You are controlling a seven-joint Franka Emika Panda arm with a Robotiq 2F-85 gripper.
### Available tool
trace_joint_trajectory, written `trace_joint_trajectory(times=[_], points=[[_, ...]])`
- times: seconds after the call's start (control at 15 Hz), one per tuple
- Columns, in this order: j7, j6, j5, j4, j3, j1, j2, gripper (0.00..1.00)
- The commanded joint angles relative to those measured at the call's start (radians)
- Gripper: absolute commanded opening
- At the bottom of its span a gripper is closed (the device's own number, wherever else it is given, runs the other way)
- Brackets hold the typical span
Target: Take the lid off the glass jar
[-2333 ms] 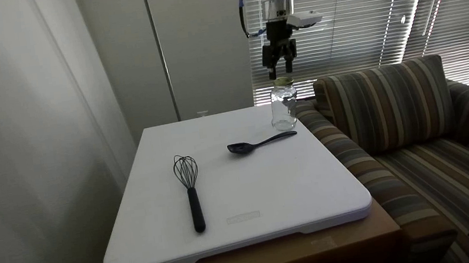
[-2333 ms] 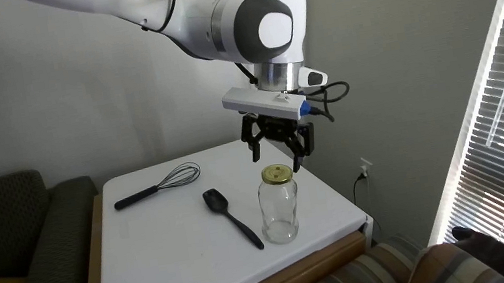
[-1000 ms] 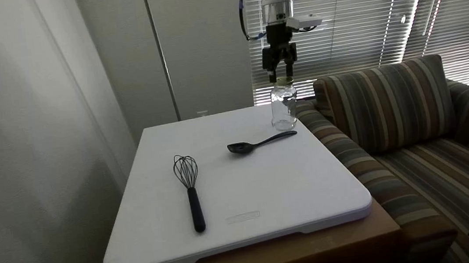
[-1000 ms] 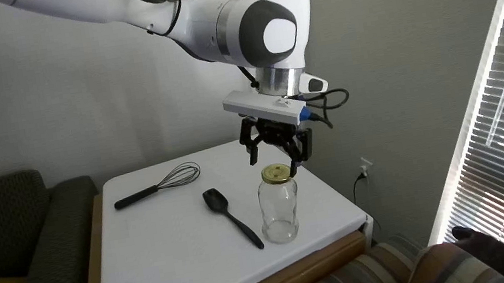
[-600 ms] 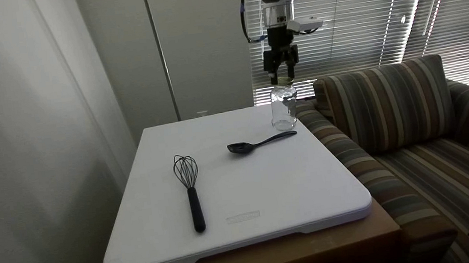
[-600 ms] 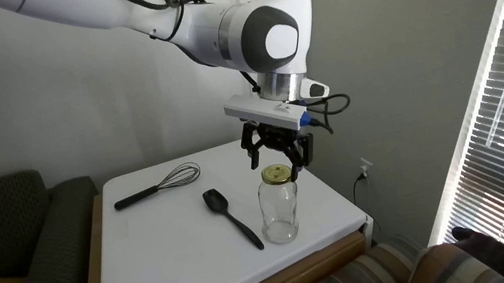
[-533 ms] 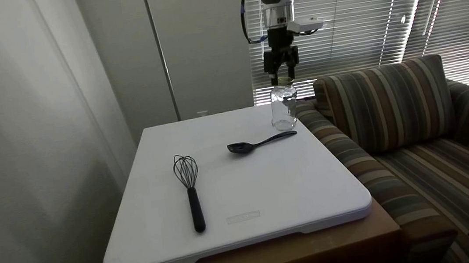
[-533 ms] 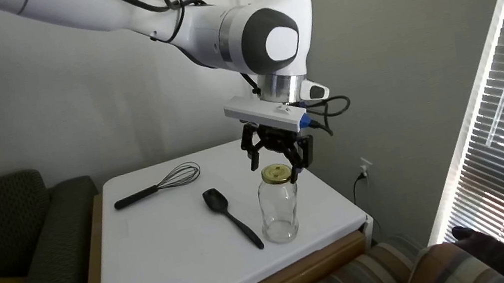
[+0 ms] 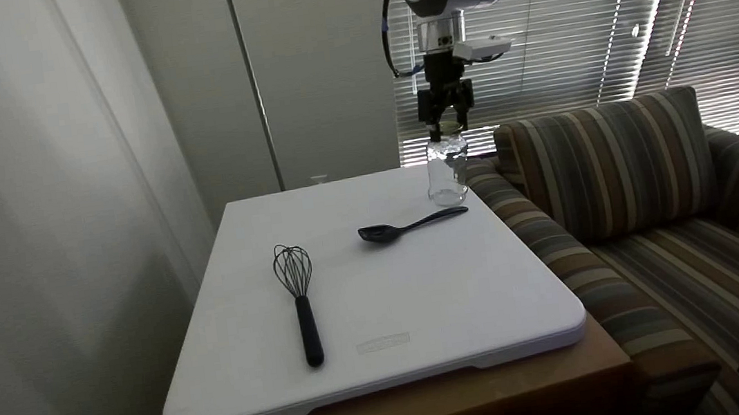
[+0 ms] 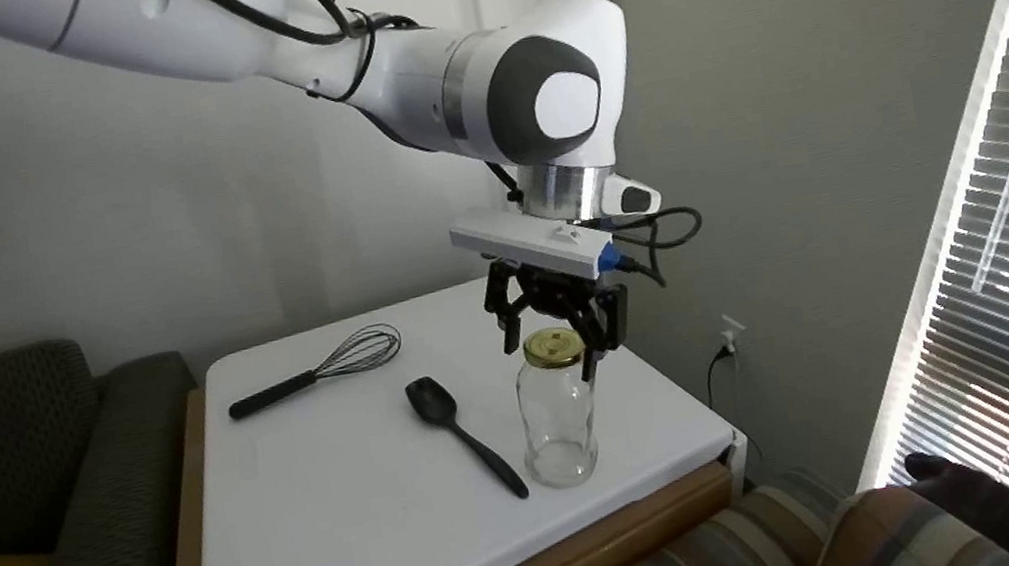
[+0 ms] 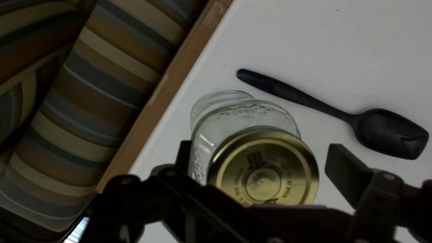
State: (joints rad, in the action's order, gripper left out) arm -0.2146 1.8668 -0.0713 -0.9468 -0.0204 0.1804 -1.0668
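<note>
On the bench (image 10: pixel 348 510), toward four o'clock from its middle in an exterior view, the jar (image 10: pixel 557 421) is standing upright. In the wrist view the fingers (image 11: pixel 347 175) are standing apart, gripping nothing, at nine and three o'clock; the lid (image 11: pixel 265 168) is sitting between them on the jar. This is looking like the lining-up step; the next move is calling for closing evenly on the lid's edge, then likely twisting.

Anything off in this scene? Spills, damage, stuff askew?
Nothing stands out: the jar stands upright with its lid on, the spoon and whisk lie flat, and no spill or damage shows.
</note>
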Motion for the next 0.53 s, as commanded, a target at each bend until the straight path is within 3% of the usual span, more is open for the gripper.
trace_joint_trajectory(times=[0.0, 0.47], points=[[0.017, 0.003, 0.015, 0.011, -0.017, -0.006, 0.003, 1.00], [0.013, 0.001, 0.016, 0.014, -0.019, -0.012, 0.016, 1.00]])
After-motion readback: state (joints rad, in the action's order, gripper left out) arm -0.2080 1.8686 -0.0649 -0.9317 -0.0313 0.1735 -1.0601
